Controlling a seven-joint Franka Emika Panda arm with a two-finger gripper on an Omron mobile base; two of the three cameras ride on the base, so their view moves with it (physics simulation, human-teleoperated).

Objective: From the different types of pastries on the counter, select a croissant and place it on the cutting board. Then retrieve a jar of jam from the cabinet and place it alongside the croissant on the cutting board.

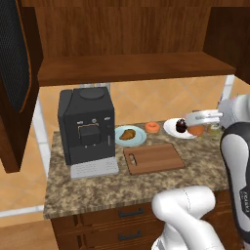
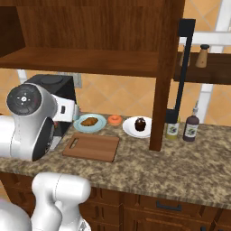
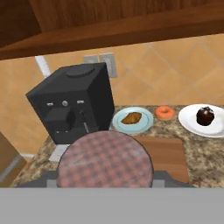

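Gripper point(image 1: 197, 128) closed round jam jar point(image 3: 106, 159), checked lid up, held up in front of coffee machine and cutting board. Cutting board point(image 1: 154, 157) lies down-right, nr arm. Croissant point(image 1: 128, 134) on plate point(image 1: 139, 140) behind it.

This is a kitchen. A speckled brown stone counter point(image 1: 97, 188) sits over dark wood drawers point(image 1: 119, 224). A big dark brown wooden wall cabinet point(image 1: 132, 44) hangs above. A black boxy coffee machine point(image 1: 87, 124) stands by orange wall tiles point(image 1: 146, 102). Two sauce bottles point(image 2: 191, 127) and a reddish-brown wooden cutting board point(image 1: 154, 157) are there too.
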